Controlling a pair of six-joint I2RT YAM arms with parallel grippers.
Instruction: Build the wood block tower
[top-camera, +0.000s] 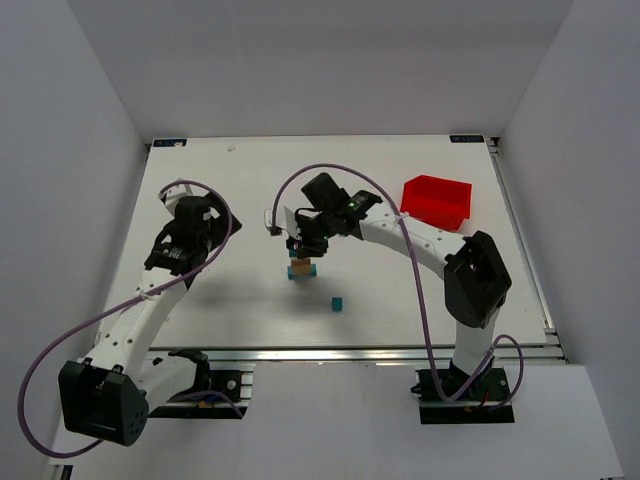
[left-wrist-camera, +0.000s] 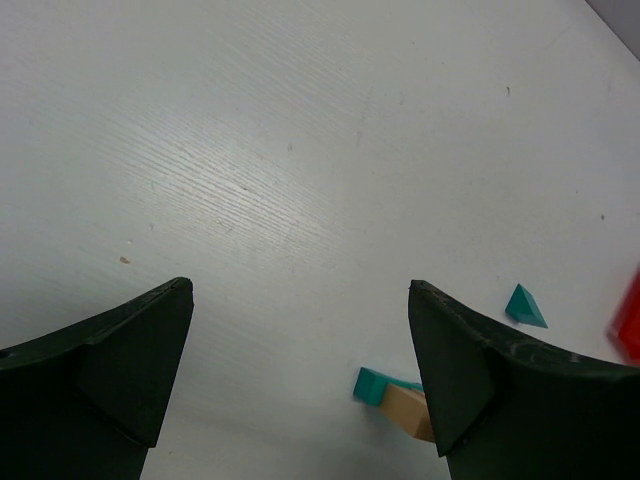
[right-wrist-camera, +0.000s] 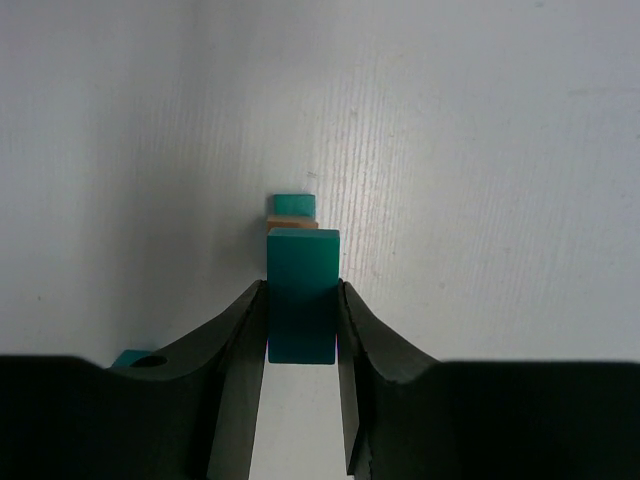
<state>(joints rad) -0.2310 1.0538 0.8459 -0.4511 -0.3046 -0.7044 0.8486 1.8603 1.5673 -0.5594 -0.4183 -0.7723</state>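
Placing step. Right gripper (right-wrist-camera: 300, 300) clamped on teal block (right-wrist-camera: 301, 260), apparently just above teal-and-tan tower (top-camera: 302, 268) mid-table (top-camera: 220, 180). Next: centre, lower, release gently. Left gripper (left-wrist-camera: 300, 300) jaws apart, idle.

White-linked arms (top-camera: 415, 240), black joints (top-camera: 478, 278), looping purple cables (top-camera: 330, 167); left end effector (left-wrist-camera: 300, 288) black.

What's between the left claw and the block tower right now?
Nothing: only bare white table separates the open left claw from the wood block tower. This is clearest in the top external view.
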